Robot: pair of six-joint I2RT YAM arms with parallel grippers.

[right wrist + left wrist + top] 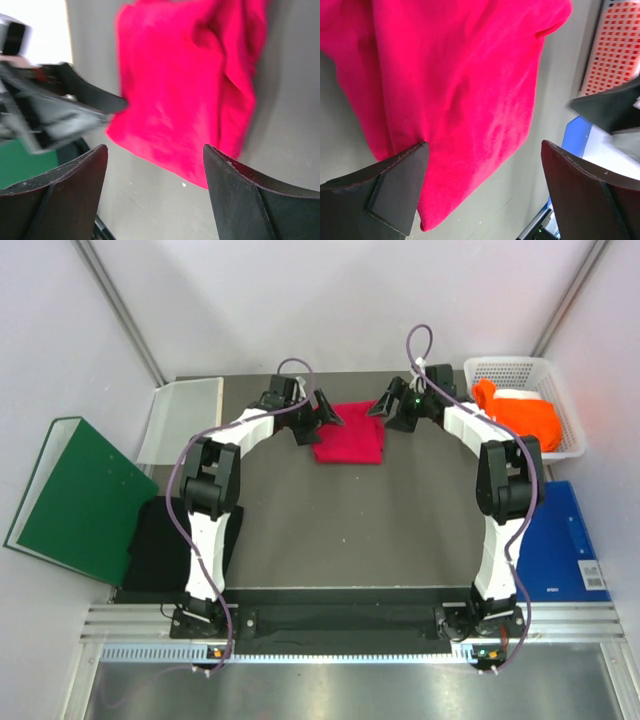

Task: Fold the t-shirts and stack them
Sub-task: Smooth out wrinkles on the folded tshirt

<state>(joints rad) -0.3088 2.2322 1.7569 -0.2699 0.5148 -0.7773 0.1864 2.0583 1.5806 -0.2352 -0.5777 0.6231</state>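
Observation:
The crimson-pink t-shirt lies folded in a small rectangle at the back middle of the table. My left gripper is open and empty at its left edge. In the left wrist view the shirt fills the upper left, and the left gripper straddles its corner. My right gripper is open and empty at the shirt's right back corner. In the right wrist view the shirt lies just beyond the right gripper. The bright orange t-shirt is bunched in a white basket. The black t-shirt lies flat at the table's left front.
A dark green binder leans at the far left. A pale tray sits at the back left. A blue board lies at the right, below the basket. The left arm shows blurred in the right wrist view.

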